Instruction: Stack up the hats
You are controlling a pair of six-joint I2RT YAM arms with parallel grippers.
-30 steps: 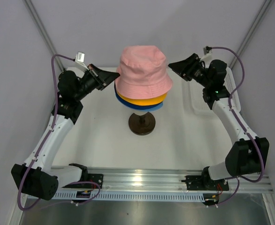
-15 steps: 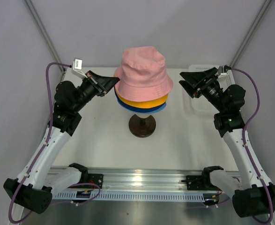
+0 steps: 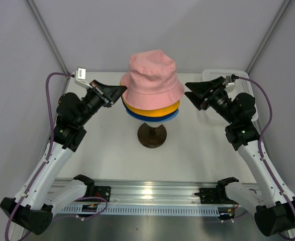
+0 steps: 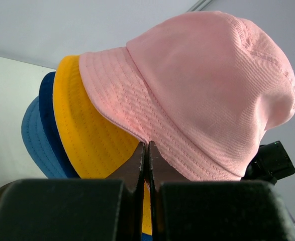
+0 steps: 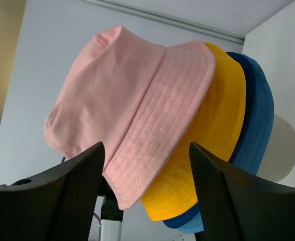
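Note:
The four hats sit stacked on the mannequin head. The pink hat (image 3: 152, 75) is on top, over the yellow-orange hat (image 3: 155, 107), the navy hat (image 3: 163, 115) and the light blue hat (image 3: 137, 114). My left gripper (image 3: 121, 90) is shut, with its tips pinching the edge of the pink brim (image 4: 137, 125) on the stack's left side (image 4: 146, 146). My right gripper (image 3: 190, 95) is open just right of the stack. In the right wrist view (image 5: 147, 175) the pink brim (image 5: 157, 130) and the yellow-orange brim (image 5: 207, 140) hang between its fingers without touching them.
The cream mannequin head (image 5: 283, 145) stands on a dark round base (image 3: 152, 134) mid-table. A white mesh basket (image 3: 222, 75) sits at the back right behind my right arm. Grey walls enclose the table on three sides.
My right gripper pulled back from the hat, then swung in again, open, toward the right brim. My left gripper stayed at the left brim and rose slightly. The pink hat shifted a little left.

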